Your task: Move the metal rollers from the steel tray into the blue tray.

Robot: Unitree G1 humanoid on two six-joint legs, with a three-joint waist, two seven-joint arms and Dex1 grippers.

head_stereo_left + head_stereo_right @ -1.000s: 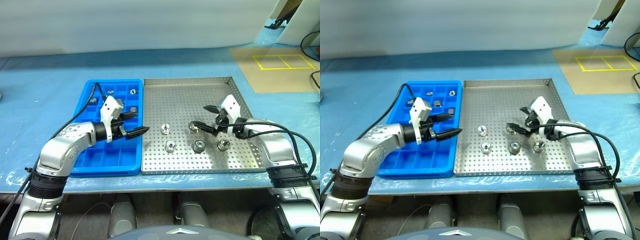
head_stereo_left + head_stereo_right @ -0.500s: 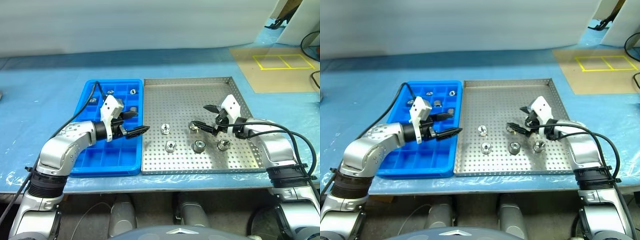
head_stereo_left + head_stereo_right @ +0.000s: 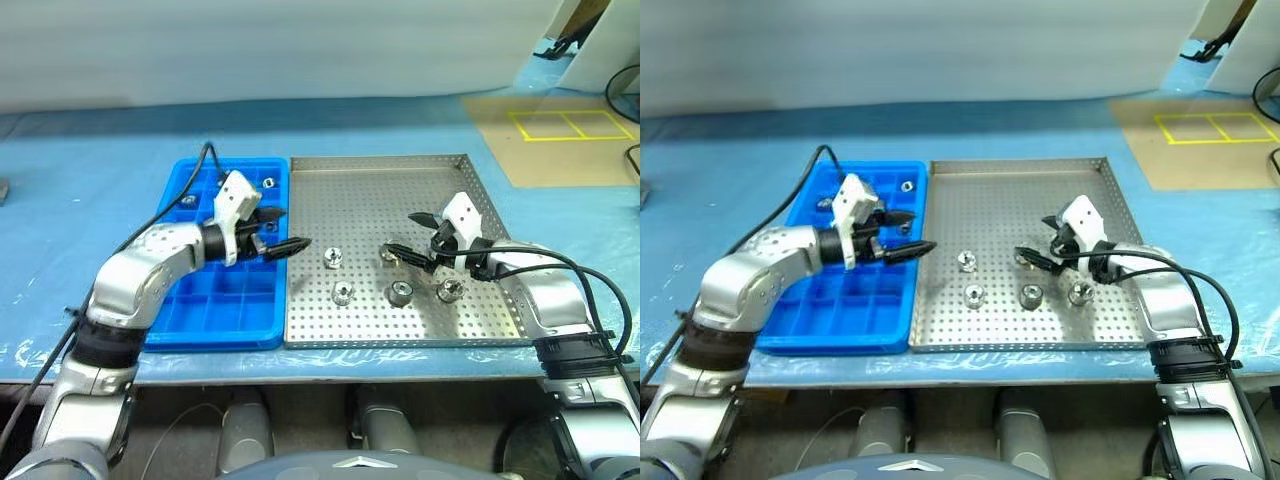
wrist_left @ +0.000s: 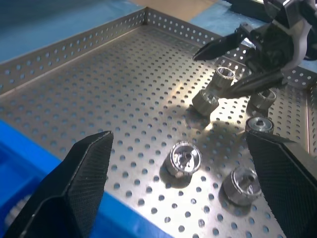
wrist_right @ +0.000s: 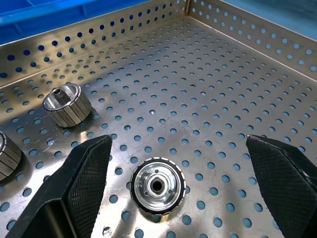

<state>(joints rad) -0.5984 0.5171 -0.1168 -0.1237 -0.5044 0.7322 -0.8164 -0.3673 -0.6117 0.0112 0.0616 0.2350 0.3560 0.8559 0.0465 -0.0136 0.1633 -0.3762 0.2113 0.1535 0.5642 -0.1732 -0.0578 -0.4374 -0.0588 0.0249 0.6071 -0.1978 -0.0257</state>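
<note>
Right wrist view puts my right jaws [image 5: 171, 186] spread wide and empty, straddling one of the metal rollers [image 5: 157, 186] that stands on end on the perforated floor of the steel tray [image 5: 237, 89], its bore facing up, midway between my two fingers. That is the piece I judge I should take: I want to come straight down so both fingertips [image 5: 81, 173] pass beside its ribbed wall without nudging it, then close evenly on the wall, not the flange, since a small shiny cylinder like this will likely squirt out of an off-centre pinch. A second roller [image 5: 67, 104] lies near, well clear of my fingers, so it should not get in the way. From the head, my right gripper [image 3: 412, 236] hovers over the right half of the steel tray, with five rollers scattered in a loose cluster across its middle. My left jaws [image 3: 283, 230] are also released and empty, hanging over the seam where the blue tray [image 3: 215, 320] meets the steel one, pointed at the nearest roller [image 3: 332, 258]. A few rollers [image 3: 268, 183] already sit in the far compartments of the blue tray, so I should aim for an empty cell. Both trays rest side by side on the blue-covered counter [image 3: 90, 170].
</note>
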